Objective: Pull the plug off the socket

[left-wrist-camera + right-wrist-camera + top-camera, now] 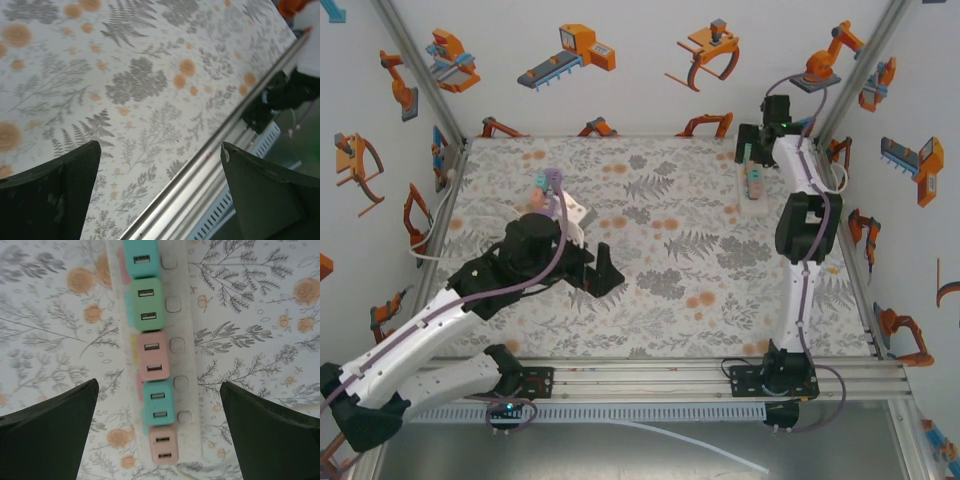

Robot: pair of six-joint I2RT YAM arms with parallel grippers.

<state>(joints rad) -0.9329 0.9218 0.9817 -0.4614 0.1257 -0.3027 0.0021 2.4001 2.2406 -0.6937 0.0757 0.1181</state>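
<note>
Socket strip point(189, 365): one white unit, lying flat on the floral table cover point(660, 250) at the far right of the table, also seen in the top view point(753, 183). Plugs: five USB charger blocks seated in a single row along it, each touching the next: teal point(141, 257), green point(146, 304), pink point(152, 356), teal point(159, 402), pink point(163, 445). Five push switches sit beside the row, one per plug. Right gripper point(159, 384): above the strip, fingers spread wide to either side of the row, grasping nothing. Left gripper point(160, 145): released and empty, above bare cover near the table centre point(605, 270), well apart from the strip. Aluminium rail point(200, 170): one, along the near table edge. A small teal-and-purple object point(550, 183) lies beside the left arm; its type cannot be determined.
</note>
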